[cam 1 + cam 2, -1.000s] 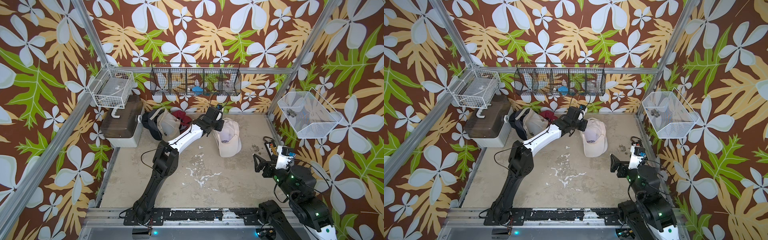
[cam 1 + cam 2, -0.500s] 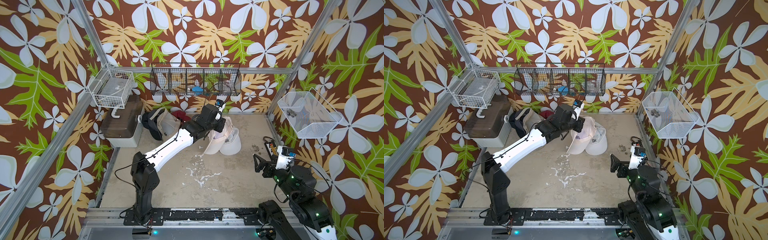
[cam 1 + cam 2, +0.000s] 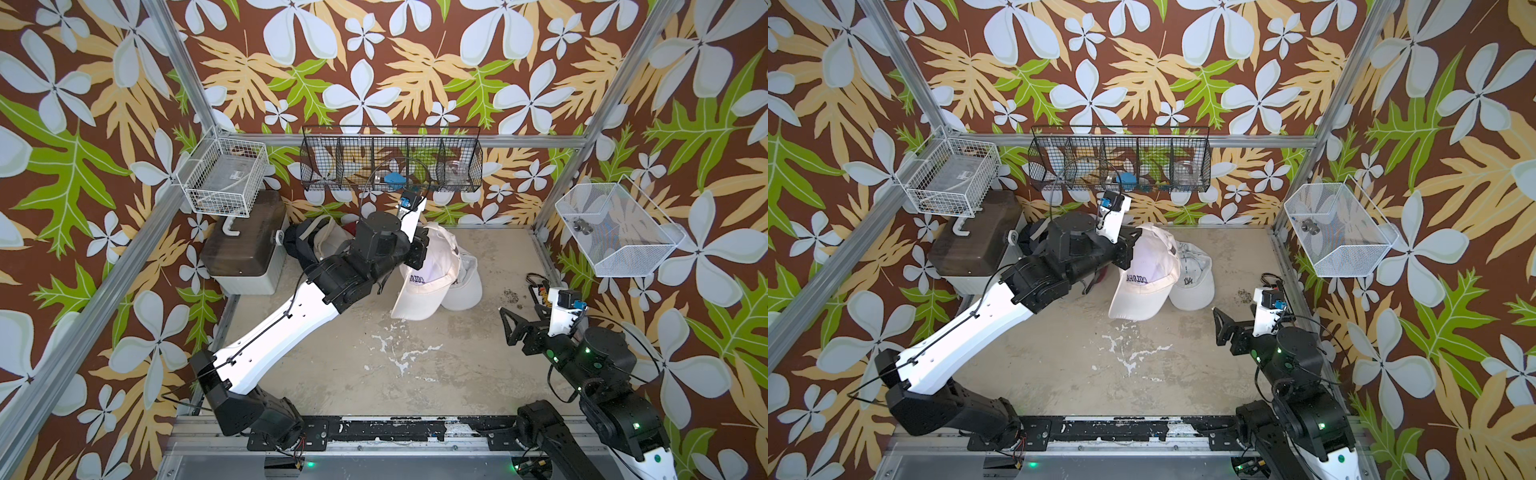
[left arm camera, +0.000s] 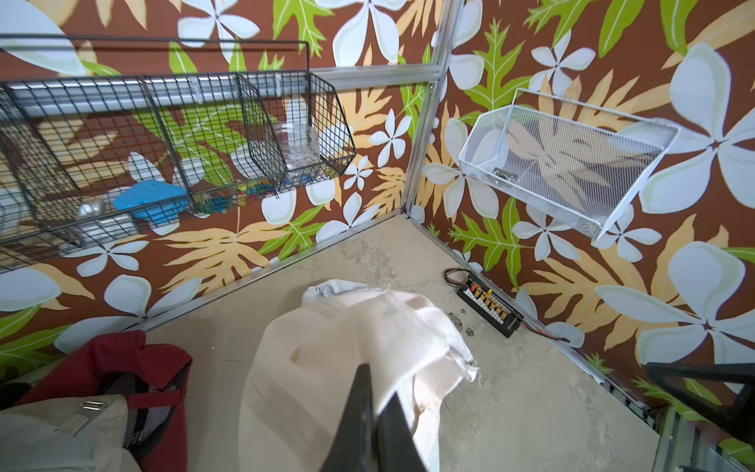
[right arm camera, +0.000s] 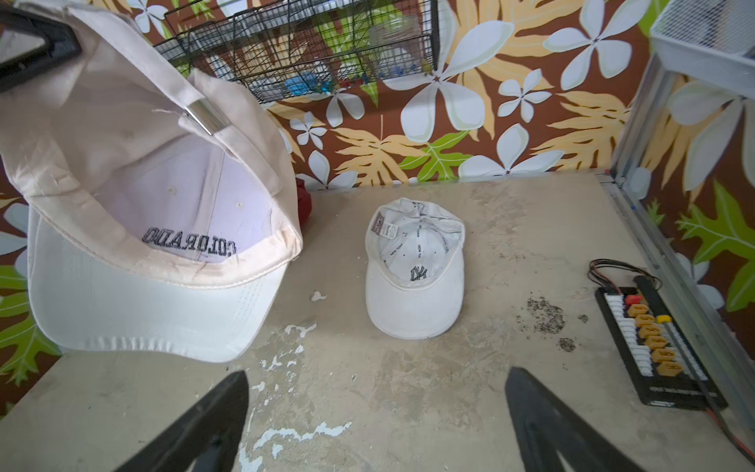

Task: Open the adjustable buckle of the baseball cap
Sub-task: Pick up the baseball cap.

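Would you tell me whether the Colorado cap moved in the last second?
Yes. The Colorado cap rose and shifted toward the brown bin.

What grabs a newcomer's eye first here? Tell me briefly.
The white COLORADO cap dangles brim down, pinched in the shut left end effector, toward the back of the table. Beside it, a second white cap lies upside down on the table. The right end effector hovers wide open near the right edge.

Matt cloth cap (image 5: pixel 155 184), shiny metal buckle (image 5: pixel 204 116) — rough tabletop (image 5: pixel 408 388)
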`<state>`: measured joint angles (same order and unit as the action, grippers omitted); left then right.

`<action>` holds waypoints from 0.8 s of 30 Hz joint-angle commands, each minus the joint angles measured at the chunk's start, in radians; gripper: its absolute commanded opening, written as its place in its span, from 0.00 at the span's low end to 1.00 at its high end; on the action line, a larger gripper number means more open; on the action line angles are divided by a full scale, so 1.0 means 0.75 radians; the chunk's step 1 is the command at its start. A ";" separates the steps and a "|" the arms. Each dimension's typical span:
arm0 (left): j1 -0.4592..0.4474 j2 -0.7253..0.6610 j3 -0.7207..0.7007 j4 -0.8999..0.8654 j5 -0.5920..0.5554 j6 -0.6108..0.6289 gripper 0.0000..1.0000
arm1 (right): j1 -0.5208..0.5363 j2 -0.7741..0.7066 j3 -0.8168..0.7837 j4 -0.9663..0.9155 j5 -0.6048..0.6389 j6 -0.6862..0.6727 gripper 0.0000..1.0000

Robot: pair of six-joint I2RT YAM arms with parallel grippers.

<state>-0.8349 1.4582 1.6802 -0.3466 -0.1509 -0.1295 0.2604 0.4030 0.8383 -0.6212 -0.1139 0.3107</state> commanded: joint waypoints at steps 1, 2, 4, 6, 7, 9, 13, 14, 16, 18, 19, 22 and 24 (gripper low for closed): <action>-0.001 -0.061 -0.013 -0.018 -0.026 0.014 0.00 | 0.001 0.008 -0.025 0.121 -0.221 0.070 1.00; -0.002 -0.078 -0.019 -0.025 -0.027 0.011 0.00 | 0.001 0.007 -0.041 0.155 -0.273 0.091 1.00; -0.004 -0.116 -0.030 -0.035 -0.030 0.006 0.00 | 0.000 -0.004 -0.076 0.227 -0.373 0.105 1.00; -0.003 -0.150 -0.041 -0.040 -0.033 0.004 0.00 | 0.001 -0.046 -0.138 0.325 -0.420 0.128 1.00; -0.003 -0.166 -0.046 -0.043 -0.032 0.003 0.00 | 0.001 -0.076 -0.167 0.365 -0.431 0.138 1.00; -0.005 -0.195 -0.051 -0.051 -0.032 -0.001 0.00 | 0.001 -0.118 -0.212 0.421 -0.422 0.171 1.00; -0.014 -0.239 -0.055 -0.066 -0.029 -0.020 0.00 | 0.000 -0.076 -0.270 0.505 -0.513 0.188 1.00; -0.021 -0.244 -0.056 -0.068 -0.028 -0.025 0.00 | 0.001 -0.068 -0.284 0.524 -0.529 0.185 1.00; -0.034 -0.256 -0.056 -0.073 -0.019 -0.032 0.00 | 0.000 -0.067 -0.308 0.578 -0.529 0.189 1.00; -0.050 -0.263 -0.054 -0.079 -0.010 -0.042 0.00 | 0.000 -0.051 -0.307 0.606 -0.519 0.170 1.00; -0.061 -0.267 -0.053 -0.083 -0.018 -0.046 0.00 | 0.001 -0.031 -0.295 0.611 -0.517 0.151 1.00; -0.100 -0.271 -0.052 -0.090 -0.054 -0.050 0.00 | 0.000 0.029 -0.264 0.651 -0.537 0.115 1.00; -0.124 -0.274 -0.053 -0.090 -0.071 -0.054 0.00 | 0.000 0.058 -0.265 0.701 -0.569 0.109 1.00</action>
<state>-0.9127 1.2575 1.6390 -0.4179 -0.1761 -0.1562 0.2607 0.4267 0.6334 -0.1867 -0.5026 0.4152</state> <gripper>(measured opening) 0.060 0.996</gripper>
